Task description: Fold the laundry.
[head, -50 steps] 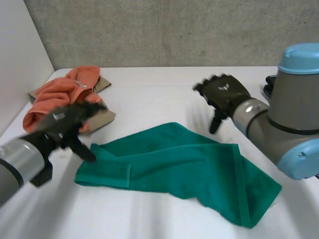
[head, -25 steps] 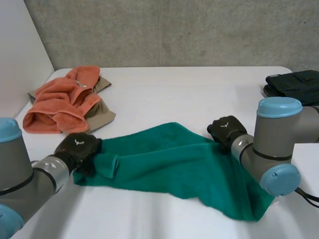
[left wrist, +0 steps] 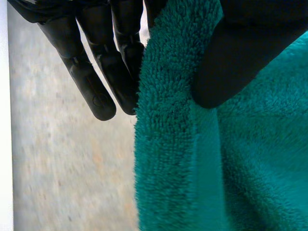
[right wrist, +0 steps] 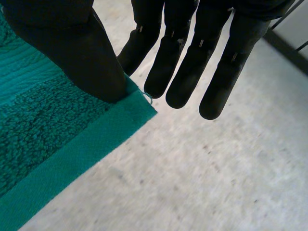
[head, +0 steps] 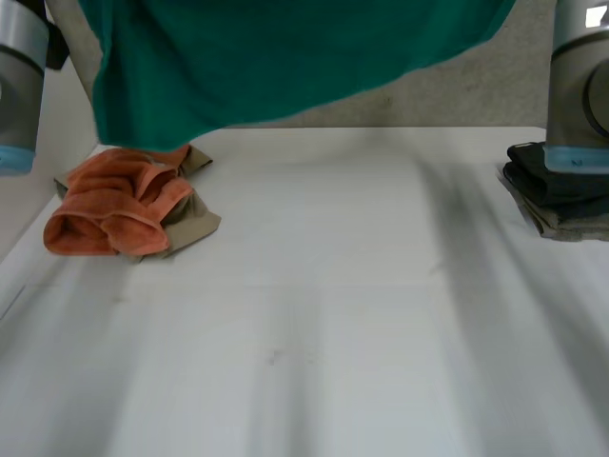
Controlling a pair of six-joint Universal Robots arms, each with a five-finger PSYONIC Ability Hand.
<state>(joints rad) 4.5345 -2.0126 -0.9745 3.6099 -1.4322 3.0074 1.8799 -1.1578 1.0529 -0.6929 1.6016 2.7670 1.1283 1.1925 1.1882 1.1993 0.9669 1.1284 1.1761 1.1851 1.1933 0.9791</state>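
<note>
Head view: one green towel [head: 285,57] hangs high above the white table [head: 333,314]. One orange towel [head: 109,205] lies on one tan cloth [head: 195,224], well apart from one dark folded stack [head: 552,181].
Left wrist view: the left hand [left wrist: 250,48] pinches the green towel's edge between thumb and fingers.
Right wrist view: the right hand [right wrist: 72,43] pinches one corner the same way.

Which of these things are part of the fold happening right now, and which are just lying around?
In use:
green towel, held up above the table
left hand, pinching its edge
right hand, pinching its corner

Lying about:
orange cloth and tan cloth, heaped together
dark folded cloths at the table's edge
</note>
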